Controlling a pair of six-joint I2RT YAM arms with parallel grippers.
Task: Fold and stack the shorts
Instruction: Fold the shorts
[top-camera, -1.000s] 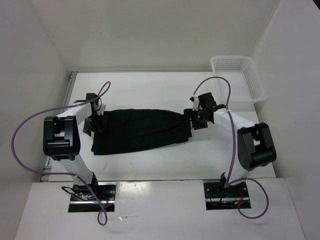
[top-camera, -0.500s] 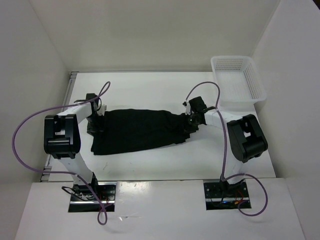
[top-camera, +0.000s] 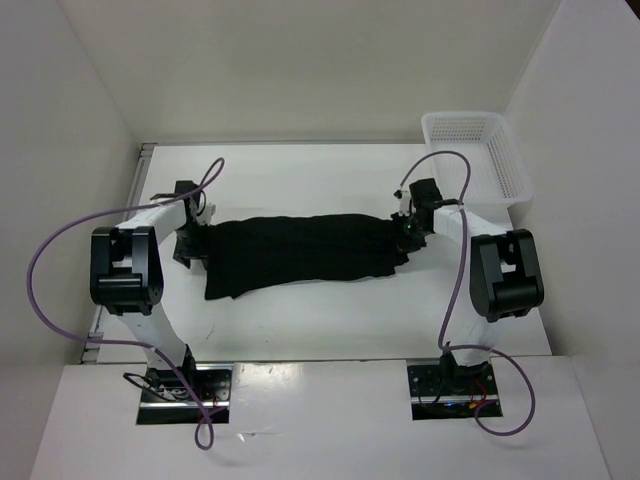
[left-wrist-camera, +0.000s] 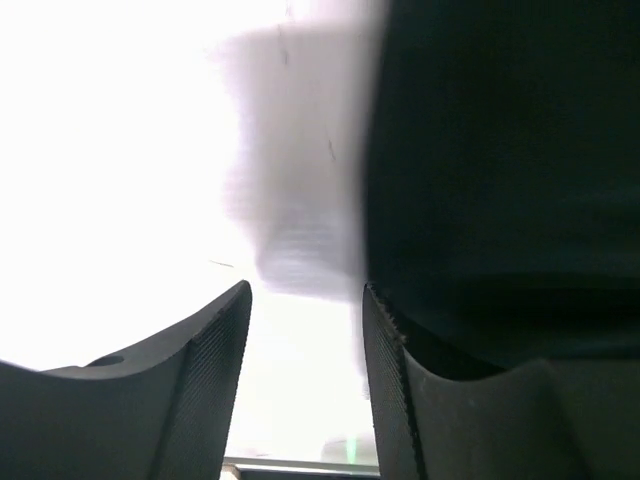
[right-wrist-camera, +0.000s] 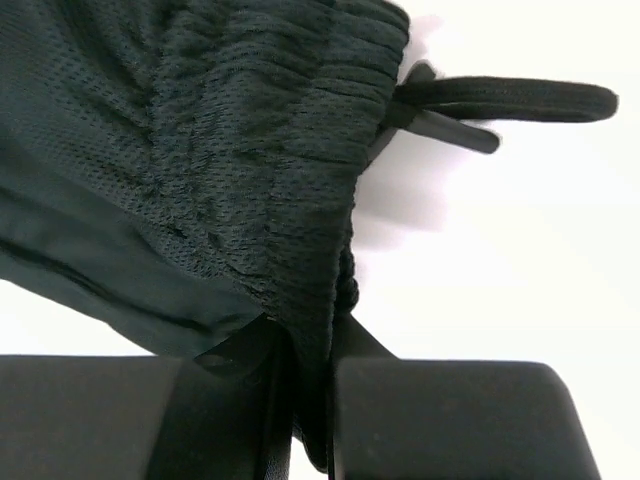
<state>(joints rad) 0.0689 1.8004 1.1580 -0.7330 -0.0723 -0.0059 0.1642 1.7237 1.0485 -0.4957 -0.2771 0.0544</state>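
Observation:
The black shorts (top-camera: 300, 250) lie stretched out left to right across the white table (top-camera: 300, 180). My right gripper (top-camera: 405, 232) sits at their right end. In the right wrist view it (right-wrist-camera: 310, 345) is shut on the gathered waistband (right-wrist-camera: 270, 150), and a black drawstring (right-wrist-camera: 500, 98) sticks out over the table. My left gripper (top-camera: 190, 245) is at the left end. In the left wrist view it (left-wrist-camera: 305, 330) stands open with only bright table between its fingers. The dark fabric (left-wrist-camera: 500, 180) lies outside the right finger (left-wrist-camera: 395, 390).
A white mesh basket (top-camera: 512, 165) stands at the back right corner of the table. White walls close in the table on the left, back and right. Purple cables loop over both arms.
My right gripper has closed on the waistband and drawn it right and back, dragging the whole shorts to the right. The left gripper stays at the left end, its jaws slightly narrower.

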